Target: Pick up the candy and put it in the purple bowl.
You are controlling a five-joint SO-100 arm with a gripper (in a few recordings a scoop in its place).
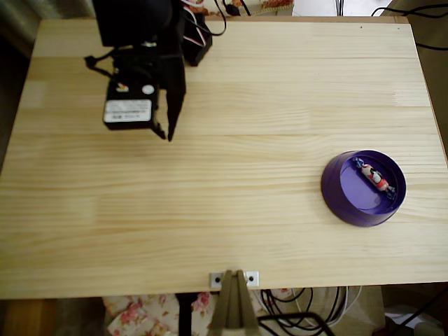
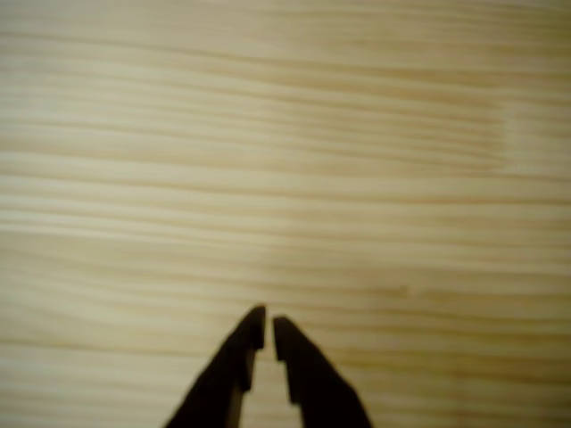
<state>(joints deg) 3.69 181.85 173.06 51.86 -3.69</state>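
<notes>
The candy, a small pinkish-white and red wrapped sweet with twisted ends, lies inside the purple bowl at the right of the table in the overhead view. My black gripper hangs over the upper left of the table, far from the bowl. In the wrist view my gripper points at bare wood, its two dark fingers nearly touching, with nothing between them.
The pale wooden table spreads wide between the arm and the bowl. A small metal bracket sits at the near edge. Cables hang below the front edge and behind the arm's base.
</notes>
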